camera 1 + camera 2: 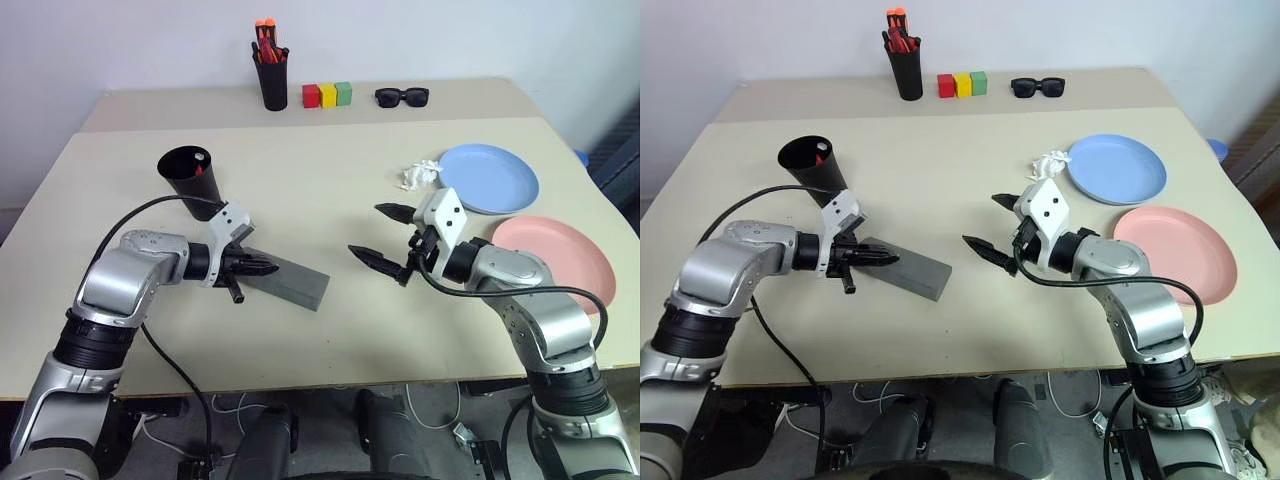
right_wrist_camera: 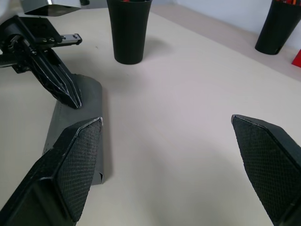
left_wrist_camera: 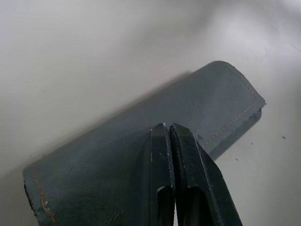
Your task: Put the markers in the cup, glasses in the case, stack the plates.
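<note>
Grey case (image 1: 288, 281) lies shut and flat on the beige table (image 1: 330, 330), some way back from the front edge on our left half, angled with its far end toward the middle. Left gripper (image 1: 268, 266) hangs over the case's near end with both fingers pressed together, nothing between them; from the left wrist view the closed tips sit just above the case lid, contact we can't confirm. Black cup (image 1: 193, 181) stands upright just behind the left gripper, and we see something red inside it, too small to say whether it's a marker; no white marker or wire glasses that we can pick out. Right gripper (image 1: 382, 237) is held above the table right of centre, pointing across toward the case, fingers spread wide apart and holding nothing. Light blue plate (image 1: 490, 178) sits on the right side, with the salmon pink plate (image 1: 555, 260) just in front of it, the two near each other and unstacked. A crumpled white scrap (image 1: 418, 175) lies touching or just beside the blue plate's left rim. At the back edge: a black pot of orange-capped pens (image 1: 271, 73), a row of red, yellow and green blocks (image 1: 327, 95), and chunky black sunglasses (image 1: 402, 97)
</note>
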`<state>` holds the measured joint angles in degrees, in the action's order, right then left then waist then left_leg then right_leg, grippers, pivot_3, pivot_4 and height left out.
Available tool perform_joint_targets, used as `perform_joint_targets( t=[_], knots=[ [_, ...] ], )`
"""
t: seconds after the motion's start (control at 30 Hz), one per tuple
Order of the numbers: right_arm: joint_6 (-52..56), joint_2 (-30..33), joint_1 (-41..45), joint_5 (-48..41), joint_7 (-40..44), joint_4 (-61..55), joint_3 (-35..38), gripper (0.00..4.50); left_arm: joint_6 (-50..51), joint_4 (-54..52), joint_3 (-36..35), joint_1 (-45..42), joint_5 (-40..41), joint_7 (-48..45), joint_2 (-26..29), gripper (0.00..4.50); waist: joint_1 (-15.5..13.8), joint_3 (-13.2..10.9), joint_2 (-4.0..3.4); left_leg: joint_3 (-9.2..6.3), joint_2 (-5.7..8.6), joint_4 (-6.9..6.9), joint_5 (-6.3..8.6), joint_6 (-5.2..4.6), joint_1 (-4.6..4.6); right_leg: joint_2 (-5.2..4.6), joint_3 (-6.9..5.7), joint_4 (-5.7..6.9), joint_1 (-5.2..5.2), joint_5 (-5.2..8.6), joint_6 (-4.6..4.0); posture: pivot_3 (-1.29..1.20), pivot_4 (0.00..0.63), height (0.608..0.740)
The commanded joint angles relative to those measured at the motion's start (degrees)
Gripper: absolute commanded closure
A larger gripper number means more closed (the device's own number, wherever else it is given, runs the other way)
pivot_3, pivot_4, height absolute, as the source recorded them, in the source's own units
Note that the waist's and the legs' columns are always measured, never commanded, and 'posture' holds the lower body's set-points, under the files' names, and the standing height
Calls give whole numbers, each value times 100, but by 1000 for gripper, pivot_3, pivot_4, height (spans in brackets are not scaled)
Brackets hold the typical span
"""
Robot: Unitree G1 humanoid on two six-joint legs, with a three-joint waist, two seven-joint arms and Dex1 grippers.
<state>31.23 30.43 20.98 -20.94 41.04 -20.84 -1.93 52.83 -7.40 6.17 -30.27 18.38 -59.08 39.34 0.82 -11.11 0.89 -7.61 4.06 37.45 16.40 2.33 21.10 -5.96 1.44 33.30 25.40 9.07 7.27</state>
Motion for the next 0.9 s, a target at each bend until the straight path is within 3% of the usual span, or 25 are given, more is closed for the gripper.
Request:
perform_joint_targets(
  t=[0.03, 0.23, 0.43, 0.53, 0.7, 0.77, 0.9],
  knots=[
    [-193, 15, 156, 42, 26, -62, -20, 0, -40, 104, -4, 243, 62, 201, -95, 4434, -1, 2, -3, 1, 0, 0, 0, 0, -3, 0, 0, 0, -3, 0, 0, 0, 150, 740],
    [-232, 19, 203, 59, 32, -14, -21, 0, -313, 201, 19, 398, 45, 344, -101, 4434, -1, 4, -4, 1, 0, -6, 0, -1, -37, 0, 1, -5, -37, 1, 0, 0, 150, 740],
    [-343, -26, 292, 110, -111, 159, 102, 0, -551, 456, -746, -171, 779, 333, -598, 4434, -6, 4, -4, 1, -2, -16, 1, -1, -73, 0, 0, -11, -70, 4, 1, 0, 150, 740],
    [-411, -71, 498, 135, -393, 476, 389, 0, -533, 536, -1119, -540, 1317, 14, -657, 3567, -9, 0, 2, -1, -1, -11, 0, -1, -63, 0, -1, -11, -62, 3, 1, 0, 150, 740],
    [-427, 262, 709, 501, -878, 1227, 847, 0, -893, 806, -1094, -835, 1497, -590, -431, 912, -1, 2, -2, 3, 0, -24, 1, 0, -67, -1, 1, -13, -60, 3, 0, 0, 150, 740],
    [-168, 464, 700, 668, -1091, 1574, 975, 0, -997, 952, -1037, -966, 1542, -817, -396, 79, -1, 2, -2, 4, 0, -26, 1, -1, -66, -1, 1, -14, -59, 3, -1, 0, 150, 740],
    [609, 846, 350, 814, -1523, 1534, 1440, 0, -1584, 1339, -928, -1247, 1455, -1256, -461, 79, -39, 1, -2, 4, 0, -22, 1, -1, -60, -1, 1, -14, -59, 3, -1, 0, 150, 740]
  ],
)
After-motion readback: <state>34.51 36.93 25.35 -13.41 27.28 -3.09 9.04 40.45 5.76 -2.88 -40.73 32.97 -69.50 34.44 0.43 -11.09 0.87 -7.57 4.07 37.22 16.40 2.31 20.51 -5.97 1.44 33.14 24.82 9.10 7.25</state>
